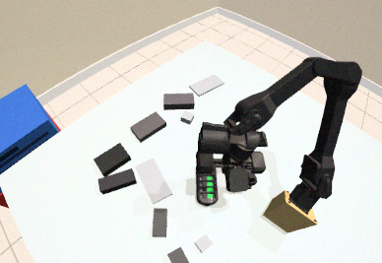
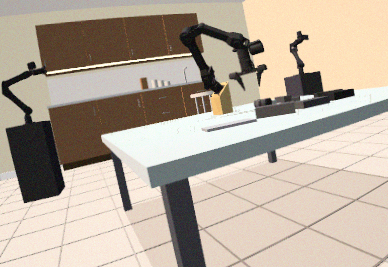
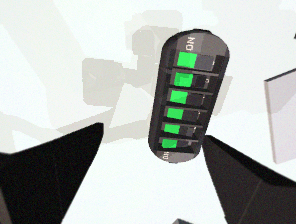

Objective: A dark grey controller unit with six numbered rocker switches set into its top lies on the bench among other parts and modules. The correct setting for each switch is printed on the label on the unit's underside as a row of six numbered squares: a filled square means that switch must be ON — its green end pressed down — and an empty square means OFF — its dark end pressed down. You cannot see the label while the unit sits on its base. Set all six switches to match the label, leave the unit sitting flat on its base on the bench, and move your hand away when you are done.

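Observation:
The dark grey controller unit (image 1: 207, 199) (image 3: 187, 105) sits on its base, switches up. In the wrist view its six rockers form a column, each with the green end left and the dark end right. The second rocker from the "ON" end has two-toned green and looks tilted differently from its neighbours. The small numbers are unreadable, and pressed ends are hard to tell. The underside label is hidden. My gripper (image 2: 251, 87) (image 3: 153, 134) is open and empty, raised above the bench. In the wrist view its right fingertip appears beside the unit's lower end.
Dark blocks (image 1: 112, 159) (image 1: 117, 180) (image 1: 149, 126) (image 1: 178, 100) and a pale flat plate (image 1: 154, 180) lie on the unit's left side in the top view. A grey block (image 1: 159, 223) and a small white block (image 1: 203, 243) lie in front. The arm's tan base block (image 1: 287, 214) stands right.

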`<state>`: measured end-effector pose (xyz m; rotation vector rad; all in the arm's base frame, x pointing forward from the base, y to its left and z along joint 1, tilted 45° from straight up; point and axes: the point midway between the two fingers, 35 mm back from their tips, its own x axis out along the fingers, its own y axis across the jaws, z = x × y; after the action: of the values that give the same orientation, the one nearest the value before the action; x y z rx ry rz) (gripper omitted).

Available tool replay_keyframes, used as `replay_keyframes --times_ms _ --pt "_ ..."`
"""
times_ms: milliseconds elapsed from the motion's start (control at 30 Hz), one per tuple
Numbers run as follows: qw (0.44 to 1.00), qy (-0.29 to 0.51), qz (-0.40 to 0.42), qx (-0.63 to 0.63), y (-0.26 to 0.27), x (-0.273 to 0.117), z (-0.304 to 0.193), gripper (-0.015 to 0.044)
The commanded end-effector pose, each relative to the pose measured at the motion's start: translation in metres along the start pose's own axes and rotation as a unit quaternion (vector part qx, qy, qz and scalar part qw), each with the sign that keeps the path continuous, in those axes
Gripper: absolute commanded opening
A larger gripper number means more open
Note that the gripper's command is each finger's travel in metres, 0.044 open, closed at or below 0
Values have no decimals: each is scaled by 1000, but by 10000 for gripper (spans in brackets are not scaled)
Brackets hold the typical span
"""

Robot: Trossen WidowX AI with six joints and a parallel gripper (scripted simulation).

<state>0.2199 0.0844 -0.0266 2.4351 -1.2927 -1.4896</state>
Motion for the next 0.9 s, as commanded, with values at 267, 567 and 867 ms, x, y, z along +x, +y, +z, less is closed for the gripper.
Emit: replay_keyframes --times_ms 267,567,867 --pt "996 -11 90 7 -60 18 16 72" --pt "986 -8 167 11 -96 49 42 0" --pt "984 -6 179 11 -102 55 47 0"
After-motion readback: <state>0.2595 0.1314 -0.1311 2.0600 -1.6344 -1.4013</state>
